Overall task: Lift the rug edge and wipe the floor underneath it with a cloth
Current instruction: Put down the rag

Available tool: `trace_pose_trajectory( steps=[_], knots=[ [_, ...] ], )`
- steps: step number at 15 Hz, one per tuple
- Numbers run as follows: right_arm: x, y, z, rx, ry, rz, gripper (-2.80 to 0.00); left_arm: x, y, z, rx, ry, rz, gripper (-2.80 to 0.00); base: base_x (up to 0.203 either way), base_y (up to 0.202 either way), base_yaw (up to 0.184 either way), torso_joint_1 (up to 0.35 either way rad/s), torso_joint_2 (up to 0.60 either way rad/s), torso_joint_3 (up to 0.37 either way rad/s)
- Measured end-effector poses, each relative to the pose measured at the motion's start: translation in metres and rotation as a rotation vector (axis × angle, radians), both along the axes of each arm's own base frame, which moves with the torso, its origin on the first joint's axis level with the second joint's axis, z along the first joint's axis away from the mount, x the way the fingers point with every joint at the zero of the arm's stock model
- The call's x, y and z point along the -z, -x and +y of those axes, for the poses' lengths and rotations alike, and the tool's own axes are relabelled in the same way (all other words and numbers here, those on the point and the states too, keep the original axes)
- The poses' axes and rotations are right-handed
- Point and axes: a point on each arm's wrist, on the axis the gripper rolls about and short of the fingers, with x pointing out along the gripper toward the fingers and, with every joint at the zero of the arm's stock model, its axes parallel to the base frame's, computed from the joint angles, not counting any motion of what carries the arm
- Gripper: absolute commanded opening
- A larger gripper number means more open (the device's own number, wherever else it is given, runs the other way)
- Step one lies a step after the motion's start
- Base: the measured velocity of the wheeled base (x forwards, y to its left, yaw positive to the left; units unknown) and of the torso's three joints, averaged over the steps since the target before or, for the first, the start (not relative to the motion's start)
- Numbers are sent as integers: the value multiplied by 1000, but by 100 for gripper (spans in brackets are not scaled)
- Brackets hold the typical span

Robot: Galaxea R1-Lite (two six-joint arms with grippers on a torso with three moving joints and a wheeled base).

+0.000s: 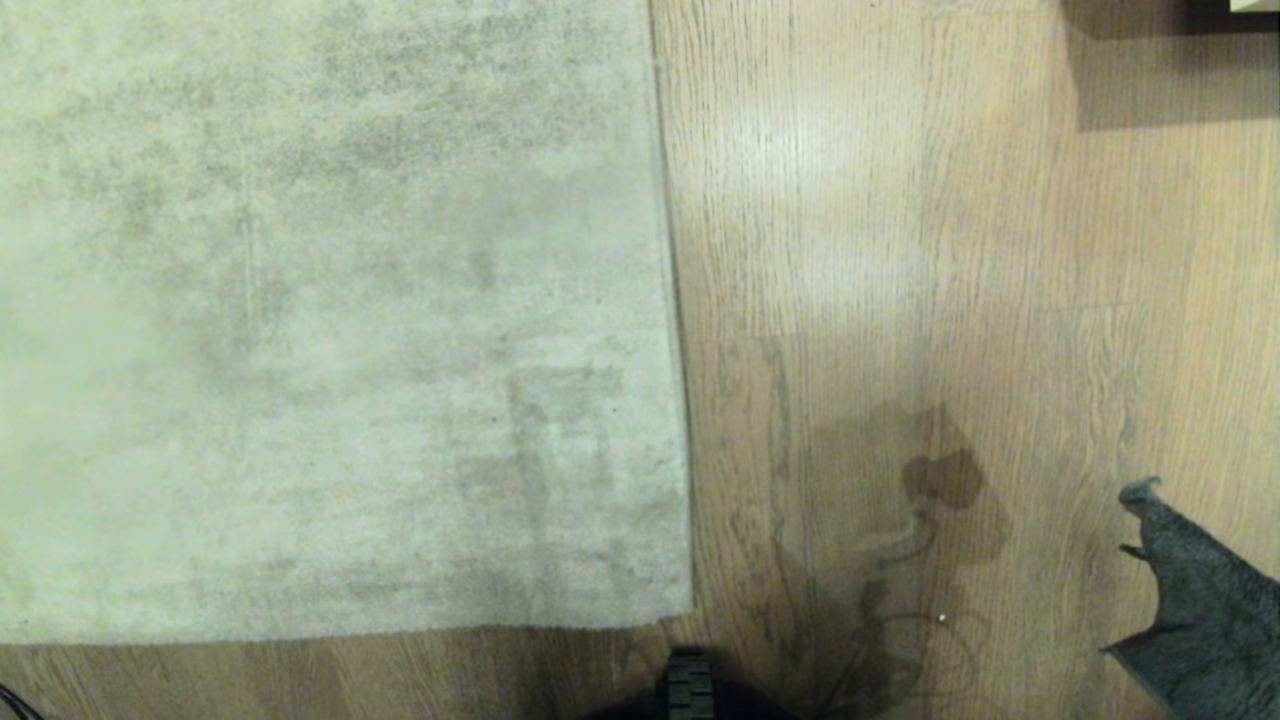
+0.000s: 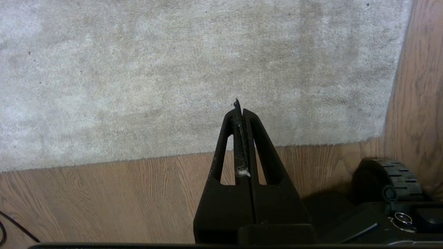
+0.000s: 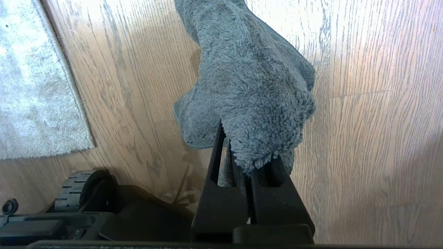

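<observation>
- Rug point(image 1: 320, 300) lies flat, corner near the base wheel point(image 1: 688, 690). Nothing lifted, nothing wiped yet.
- Left gripper point(image 2: 241, 108): fingers pressed together, empty, some lint stuck on them. It hangs over the rug's near edge, not touching.
- Right gripper point(image 3: 242, 162): fingers clamped on the cloth point(image 3: 245, 86). The cloth drapes forward over the fingertips, above bare floor point(image 1: 900, 250), well off to the right of the rug. In the head view only the cloth shows, at the right edge.
- Risk 1: rug is thin and sits flush. Closed fingers would need to open and dig under the trim. Likely they skate over the pile or pinch fibres only, and the edge drops.
- Risk 2: rug is large. Lifting one corner may raise just a small flap, so the cloth arm has little room and may snag on the backing.
- Risk 3: the grip looks to be near one end of the cloth. Drag on the floor could pull it out mid-wipe.
- Risk 4: both arms converge on one corner, so they could clash there.
- Surface: light wood-grain planks, slight sheen, glare patch further out. The robot's shadow falls beside the rug.
- Room: a dark object's corner top right, a thin cable point(image 2: 17, 224) at the floor's edge near the left arm.
</observation>
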Motion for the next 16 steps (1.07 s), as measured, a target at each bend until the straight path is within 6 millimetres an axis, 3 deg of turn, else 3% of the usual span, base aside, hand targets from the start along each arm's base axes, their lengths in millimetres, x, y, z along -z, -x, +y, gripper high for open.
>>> trace_pose_trajectory(
  steps=[16],
  knots=[
    [0,0,0,0,0,1,-280,0,0,0,-1,3,0,-280,0,0,0,0,0,0]
  ],
)
